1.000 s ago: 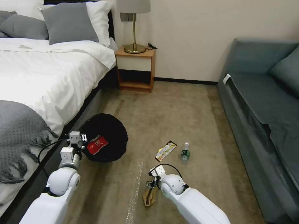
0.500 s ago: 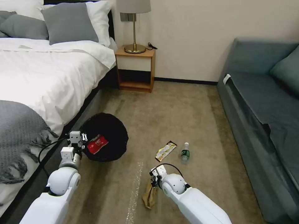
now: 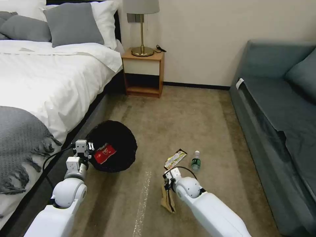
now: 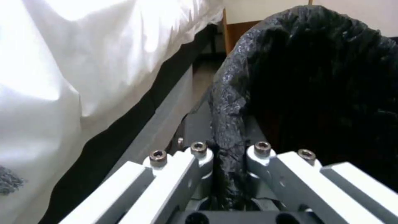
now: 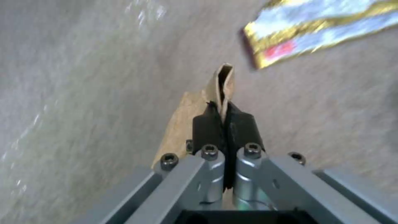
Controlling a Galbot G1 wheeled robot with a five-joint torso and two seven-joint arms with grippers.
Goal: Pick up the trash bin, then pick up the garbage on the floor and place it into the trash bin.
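The white base of the trash bin [image 3: 113,149] is hidden; the head view shows its black bag lining and open mouth beside the bed [image 3: 39,82]. One red-and-white packet [image 3: 104,153] lies inside it. The left gripper [image 4: 229,161] has its jaws narrowed onto the bin's bag-covered rim, one finger on each side of the crumpled plastic, and in the head view it sits at the bin's edge nearest the bed. The right gripper [image 5: 224,124] is low over the carpet [image 3: 184,115], its black pads [image 5: 207,126] pressed together on the upper edge of one brown paper piece [image 3: 167,199], which hangs below the wrist; from the head view the arm covers the paper's top, and whether its lower end touches the floor cannot be told. Two items lie on the carpet just beyond that gripper: one yellow-black snack wrapper [image 3: 175,159], partly cut off in the right wrist view, and one small green-labelled bottle [image 3: 196,161] just beside it, apart from it.
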